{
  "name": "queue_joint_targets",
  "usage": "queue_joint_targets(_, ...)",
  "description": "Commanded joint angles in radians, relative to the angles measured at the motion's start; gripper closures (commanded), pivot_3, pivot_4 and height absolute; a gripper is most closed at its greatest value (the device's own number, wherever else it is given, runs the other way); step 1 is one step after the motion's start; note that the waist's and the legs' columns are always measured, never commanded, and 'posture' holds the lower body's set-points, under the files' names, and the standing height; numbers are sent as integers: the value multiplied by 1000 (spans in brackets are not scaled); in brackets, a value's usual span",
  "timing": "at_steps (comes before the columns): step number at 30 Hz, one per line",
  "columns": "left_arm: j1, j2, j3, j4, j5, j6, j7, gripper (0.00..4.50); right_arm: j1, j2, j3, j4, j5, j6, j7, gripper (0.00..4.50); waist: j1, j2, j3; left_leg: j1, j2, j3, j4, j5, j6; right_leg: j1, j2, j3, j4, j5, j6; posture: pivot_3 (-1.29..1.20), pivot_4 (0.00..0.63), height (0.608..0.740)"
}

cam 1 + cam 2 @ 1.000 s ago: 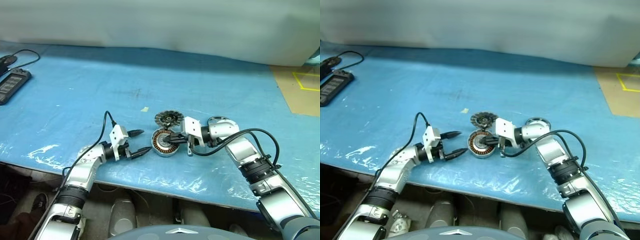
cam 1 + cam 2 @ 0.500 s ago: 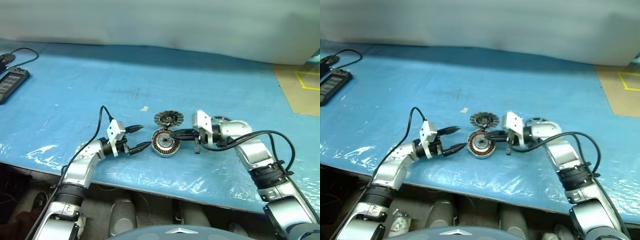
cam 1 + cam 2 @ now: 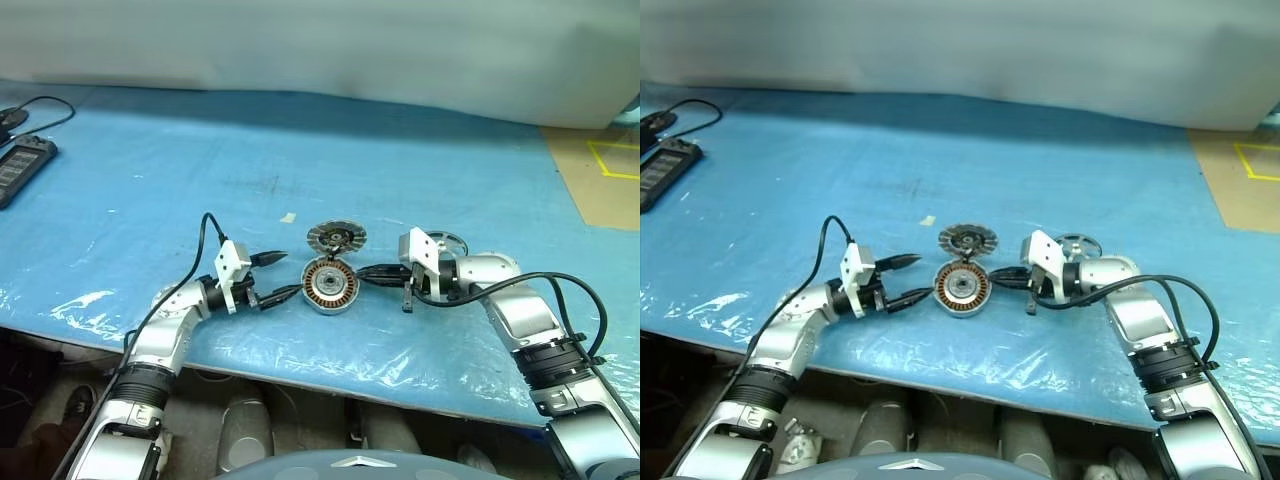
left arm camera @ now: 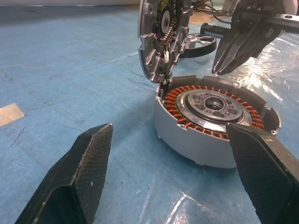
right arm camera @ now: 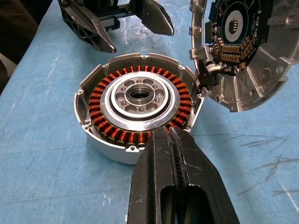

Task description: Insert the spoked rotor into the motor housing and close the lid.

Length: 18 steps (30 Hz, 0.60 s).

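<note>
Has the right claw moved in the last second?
Yes. The shut right gripper has backed off the motor housing toward the robot's right; its tips were over the housing, now beside it.

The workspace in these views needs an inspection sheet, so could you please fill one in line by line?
Surface: blue plastic-covered table.
Job's things: housing open, windings bare, hinged lid raised behind it; rotor on the table behind the right arm.
Clutter: black device at far left; scrap of tape.
Grippers: left gripper open, left of the housing; right gripper shut and empty, at the housing's right.
Cables: black leads on both arms; cord by the device.
Surroundings: pale wall behind; brown patch of tabletop with yellow tape at right.
</note>
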Motion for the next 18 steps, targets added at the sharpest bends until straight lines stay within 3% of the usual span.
queue_joint_targets(1,-10,2,6,-12,-1,-21,-8,415,-22,10,-22,-6,14,-22,-2,4477,0,0,0,0,0,0,0,0,0,0,0,0,0,0,0,0,150,740)
queue_joint_targets(18,14,3,7,-16,5,-30,-7,415,-17,-22,-50,-15,32,1,8,4477,0,0,0,0,0,0,1,0,0,0,0,0,1,0,0,0,150,740)
